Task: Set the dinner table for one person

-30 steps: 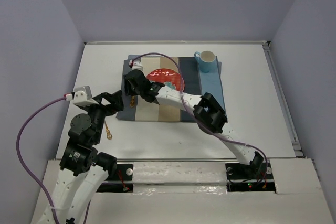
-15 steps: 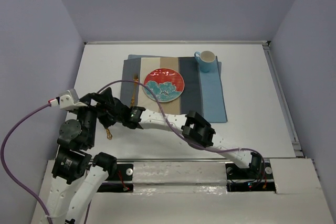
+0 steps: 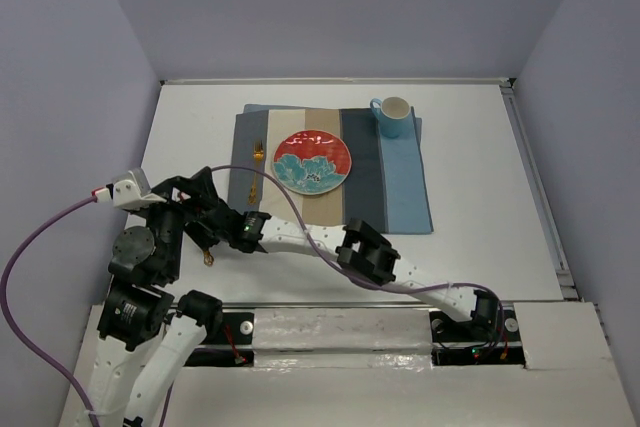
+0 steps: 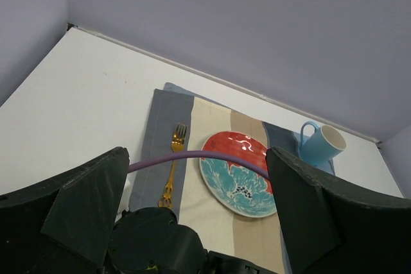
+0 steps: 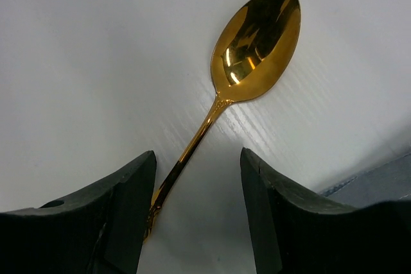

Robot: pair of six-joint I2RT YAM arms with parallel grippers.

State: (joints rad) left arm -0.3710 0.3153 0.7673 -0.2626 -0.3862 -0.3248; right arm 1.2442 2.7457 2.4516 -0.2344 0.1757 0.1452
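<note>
On the white dinner table (image 3: 480, 207) lies a striped placemat (image 3: 365, 177) with a red and teal plate (image 3: 312, 161), a blue cup (image 3: 393, 117) and a gold fork (image 3: 257, 159) along its left stripe. A gold spoon (image 5: 255, 42) lies on the bare table left of the mat, and only its tip (image 3: 207, 257) shows from above. My right gripper (image 5: 198, 216) hangs open over the spoon's handle, which runs close to the left finger. My left gripper (image 4: 196, 222) stands wide open and empty, facing the fork (image 4: 172, 172) and plate (image 4: 239, 174).
The right arm (image 3: 360, 252) stretches across the near table to the left, its purple cable (image 4: 192, 156) arching in front of the left gripper. Both arms crowd together at the near left. Lavender walls (image 3: 70, 97) border the table.
The right gripper has left the fork on the placemat's left stripe, swung back to the near left over the spoon and opened wider. The left arm shifted slightly.
</note>
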